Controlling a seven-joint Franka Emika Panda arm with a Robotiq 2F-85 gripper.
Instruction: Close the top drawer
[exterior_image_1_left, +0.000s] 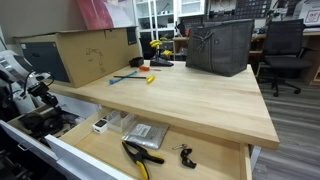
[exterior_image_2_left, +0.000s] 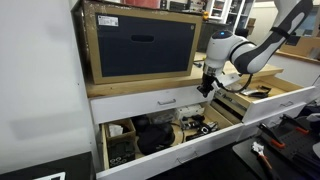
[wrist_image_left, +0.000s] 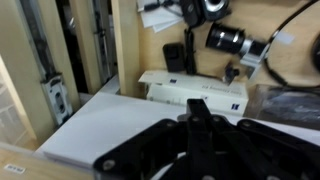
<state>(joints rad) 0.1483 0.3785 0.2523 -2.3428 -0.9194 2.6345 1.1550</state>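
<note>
- Nearest the lens, lowest beneath the brown box (exterior_image_2_left: 140, 40): deep white-fronted drawer (exterior_image_2_left: 185, 150), pulled out, crowded with black things.
- Directly under the box: top drawer (exterior_image_2_left: 150, 103), plain whitish front with a small handle, pushed in or nearly so, contents hidden.
- Below the box's corner, at that front's end: gripper (exterior_image_2_left: 207, 88), fingers clenched together, grasping nothing.

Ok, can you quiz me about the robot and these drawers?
1. True or false: the pliers have yellow handles.
2. The gripper is nearest: A) the top drawer B) a lamp C) a bucket.
3. Fill in: the lower drawer with black things is ____.
Key: 1 true; 2 A; 3 open.
</note>
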